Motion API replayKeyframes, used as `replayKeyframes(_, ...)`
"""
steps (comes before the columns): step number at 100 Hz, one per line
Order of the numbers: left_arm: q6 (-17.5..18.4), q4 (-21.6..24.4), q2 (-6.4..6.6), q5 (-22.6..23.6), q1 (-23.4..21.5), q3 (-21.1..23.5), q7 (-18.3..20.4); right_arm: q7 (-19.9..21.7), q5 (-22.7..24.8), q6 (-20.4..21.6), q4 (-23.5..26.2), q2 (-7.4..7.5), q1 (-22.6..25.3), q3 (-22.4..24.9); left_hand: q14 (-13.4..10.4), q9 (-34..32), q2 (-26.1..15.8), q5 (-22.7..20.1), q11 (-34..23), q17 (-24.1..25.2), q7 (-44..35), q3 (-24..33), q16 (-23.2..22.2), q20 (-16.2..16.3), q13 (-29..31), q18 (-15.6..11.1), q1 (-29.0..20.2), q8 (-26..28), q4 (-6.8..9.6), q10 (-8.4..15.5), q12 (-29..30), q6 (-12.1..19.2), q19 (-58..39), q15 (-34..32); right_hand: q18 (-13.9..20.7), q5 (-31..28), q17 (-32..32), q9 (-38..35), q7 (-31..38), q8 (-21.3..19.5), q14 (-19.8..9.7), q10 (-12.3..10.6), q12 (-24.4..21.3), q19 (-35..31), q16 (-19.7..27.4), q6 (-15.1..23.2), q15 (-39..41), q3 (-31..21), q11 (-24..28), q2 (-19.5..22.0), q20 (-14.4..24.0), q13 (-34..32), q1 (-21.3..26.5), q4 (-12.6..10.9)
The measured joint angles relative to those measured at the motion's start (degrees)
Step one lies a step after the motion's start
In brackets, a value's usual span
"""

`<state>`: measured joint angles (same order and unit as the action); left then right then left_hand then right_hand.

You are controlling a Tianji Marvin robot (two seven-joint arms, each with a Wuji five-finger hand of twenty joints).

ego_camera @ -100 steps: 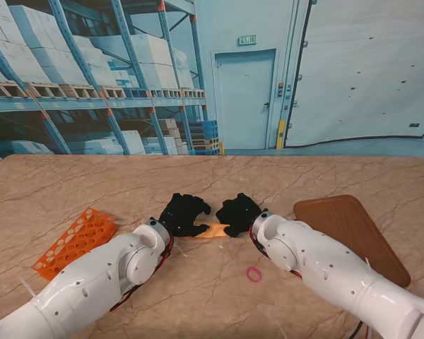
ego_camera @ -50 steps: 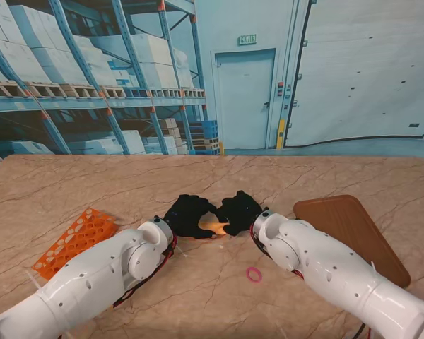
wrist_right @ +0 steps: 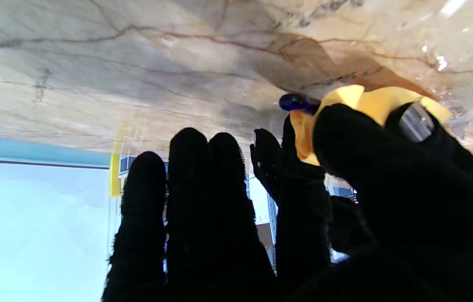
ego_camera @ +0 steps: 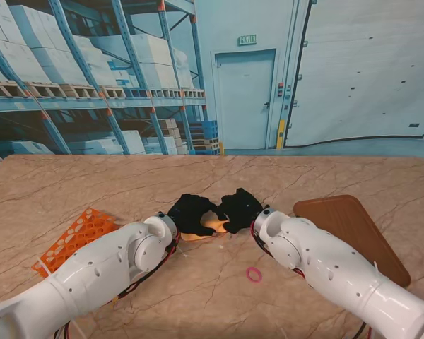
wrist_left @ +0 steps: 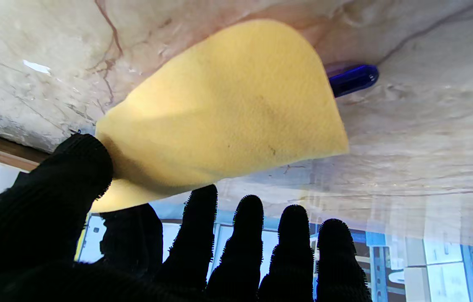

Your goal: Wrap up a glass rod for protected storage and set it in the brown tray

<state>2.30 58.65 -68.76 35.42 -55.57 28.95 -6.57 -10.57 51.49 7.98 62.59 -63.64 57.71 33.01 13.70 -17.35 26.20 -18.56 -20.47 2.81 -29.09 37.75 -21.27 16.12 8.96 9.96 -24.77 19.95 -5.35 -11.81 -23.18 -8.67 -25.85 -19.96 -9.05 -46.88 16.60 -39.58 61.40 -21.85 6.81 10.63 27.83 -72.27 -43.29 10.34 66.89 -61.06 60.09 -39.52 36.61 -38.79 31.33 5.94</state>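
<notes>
A yellow cloth [ego_camera: 210, 224] lies at mid-table, one side lifted and curled over between my two black-gloved hands. My left hand [ego_camera: 189, 214] is open with its thumb at the edge of the yellow cloth [wrist_left: 219, 113], the other fingers straight. The blue glass rod [wrist_left: 352, 79] lies on the table with one end poking out from under the cloth. My right hand [ego_camera: 239, 210] presses its thumb [wrist_right: 366, 147] and a finger on the cloth [wrist_right: 360, 98], beside the rod's other end [wrist_right: 295, 102]. The brown tray [ego_camera: 350, 233] sits on the right.
An orange test-tube rack [ego_camera: 74, 240] lies on the left beside my left forearm. A small pink ring [ego_camera: 254, 274] rests on the marble nearer to me, next to my right forearm. The table's far half shows bare marble.
The cloth lay flat between the hands; now its left side lies spread out under my left hand. My left hand has shifted right, closing the gap to the right hand.
</notes>
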Motion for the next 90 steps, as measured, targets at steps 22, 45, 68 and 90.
replayKeyframes(22,-0.2,-0.8,-0.46,-0.4,0.3,-0.6,0.2,0.2,0.3,0.2,1.0,0.21,0.3,0.7,-1.1,-2.2,0.0,0.0,0.0,-0.4,0.0,1.3,1.5,0.0,0.1,-0.3,-0.2,0.0,0.0,0.0,1.4,0.0,0.0,0.0,0.0,0.0,0.0,0.0,-0.5,-0.4,0.0,0.0,0.0,0.0,0.0,0.0,0.0,0.0,0.0,0.0,0.0,0.0,0.0,0.0)
replayKeyframes(45,-1.8,-2.4,-1.55,-1.9,0.8,-2.0,-0.6,0.5,0.3,0.4,1.4,0.23,0.3,0.9,-1.5,-5.2,-0.1,-0.1,-0.1,-0.6,-1.2,2.9,3.0,0.0,1.6,-1.2,-3.8,0.0,0.0,0.0,2.2,-0.1,-2.3,-1.6,0.0,0.0,-0.5,0.0,-0.6,-0.6,0.3,0.0,0.0,0.0,0.0,0.0,0.0,0.0,0.0,0.0,0.0,0.0,0.0,0.0)
replayKeyframes(68,-2.6,-3.2,-2.71,-4.0,0.8,-1.7,-1.5,0.7,0.9,0.4,2.7,0.41,1.0,2.3,-1.5,-8.2,-5.4,-7.0,-0.2,-0.6,-6.7,4.0,3.0,0.1,3.3,-1.4,-9.0,2.5,-0.04,-1.2,2.0,0.3,-5.9,-4.8,-0.1,-0.1,-0.5,0.0,-0.6,-0.9,0.4,0.1,0.0,0.0,0.0,0.0,0.0,0.0,0.0,0.0,0.0,0.0,0.0,0.0)
replayKeyframes(90,-3.1,-2.8,-3.48,-7.9,0.0,0.2,-1.5,0.7,0.9,0.2,3.0,0.42,1.2,2.8,0.3,-14.6,-5.5,-17.1,-0.6,-0.6,-20.2,-3.8,2.3,3.3,8.9,-1.9,-25.9,2.1,-5.37,-0.1,1.7,2.6,-13.4,-6.5,-0.6,-0.1,-0.6,0.0,-0.6,-0.9,0.6,0.2,0.0,0.0,0.0,0.0,0.0,0.0,0.0,0.0,0.0,0.0,0.0,0.0)
